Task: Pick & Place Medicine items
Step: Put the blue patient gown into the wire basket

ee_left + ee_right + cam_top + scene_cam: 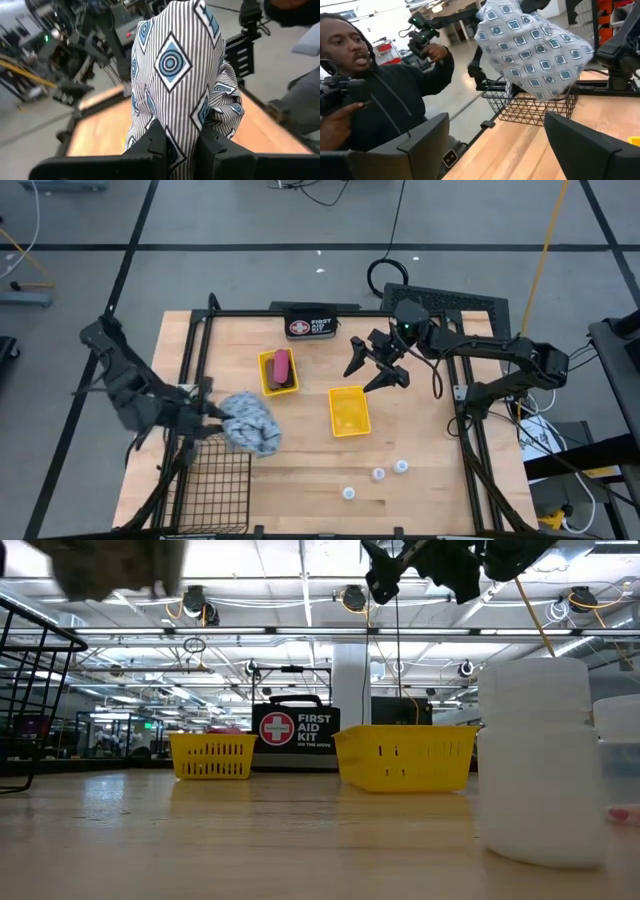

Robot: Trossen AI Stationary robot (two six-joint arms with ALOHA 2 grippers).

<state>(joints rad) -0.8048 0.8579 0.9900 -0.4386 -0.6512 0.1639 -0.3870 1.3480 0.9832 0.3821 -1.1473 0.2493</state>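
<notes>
The step in hand is the carrying of the grey-blue patterned pouch (pixel 250 423): the left hand (pixel 181 145) is clenched on a fold of its cloth, and the pouch hangs from it above the counter (pixel 420 495), just beside the black wire basket (pixel 212 490) at the counter's near left corner. In the right wrist view the pouch (pixel 535 47) hangs right over the basket's rim (pixel 535 107), so the judgement is that the pouch is about to be placed there; whether the basket is its proper place the pictures do not settle. The next move calls for the left arm to bring the pouch squarely over the basket's opening, lower it, and only then let go, since the soft cloth may drape over the wire edge. The right hand (pixel 375 365) hovers released, fingers spread and empty, above the counter to the right of the yellow tray holding a pink bar (pixel 282 366) and just behind the empty yellow tray (pixel 348 411). Three small white containers (pixel 378 474) stand on the counter near its front edge, not yet taken. A person (pixel 375 95) sits beyond the counter, in the right wrist view.
</notes>
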